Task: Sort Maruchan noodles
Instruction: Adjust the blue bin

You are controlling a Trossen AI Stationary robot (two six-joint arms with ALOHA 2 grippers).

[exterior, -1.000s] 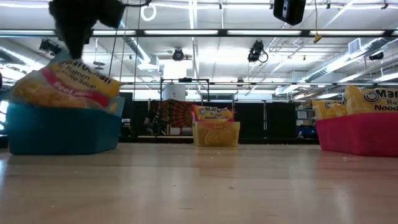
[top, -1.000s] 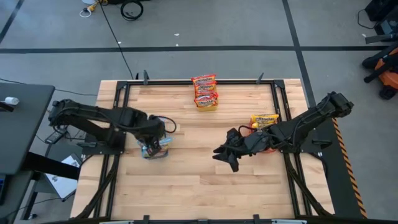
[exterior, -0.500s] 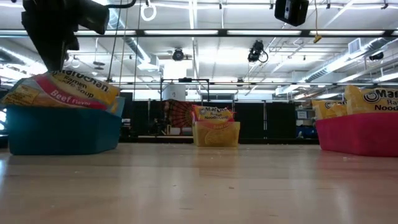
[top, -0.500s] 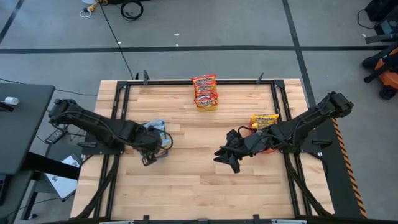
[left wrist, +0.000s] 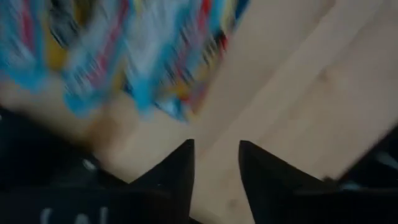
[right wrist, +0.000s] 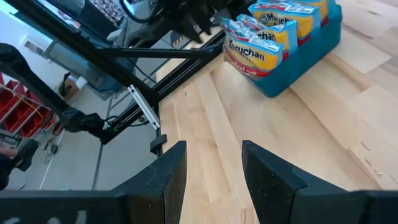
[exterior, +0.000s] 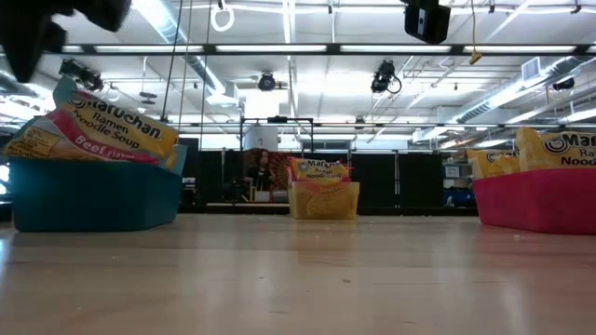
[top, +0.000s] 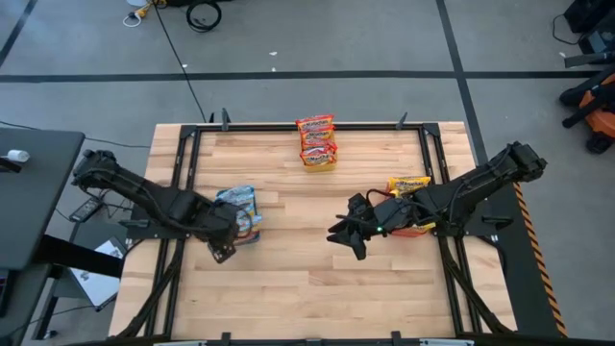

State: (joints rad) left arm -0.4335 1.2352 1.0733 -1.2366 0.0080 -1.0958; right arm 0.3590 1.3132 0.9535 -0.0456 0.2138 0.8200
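A blue bin on the table's left holds blue-and-white Maruchan packets heaped above its rim. A yellow bin at the far edge holds red-and-orange packets. A red bin on the right holds a yellow packet. My left gripper hangs open just near-side of the blue bin, over bare wood. My right gripper is open over the table's middle, left of the red bin, and faces the blue bin.
Black frame rails run along the table's edges. Bare wood lies between the three bins and across the near half of the table. A dark table with a small white object stands left of the frame.
My left gripper has drawn back from above the blue bin toward the table's near edge. The top packet, tilted up under the gripper a second ago, now lies lower on the heap in the blue bin. My right gripper has kept almost still.
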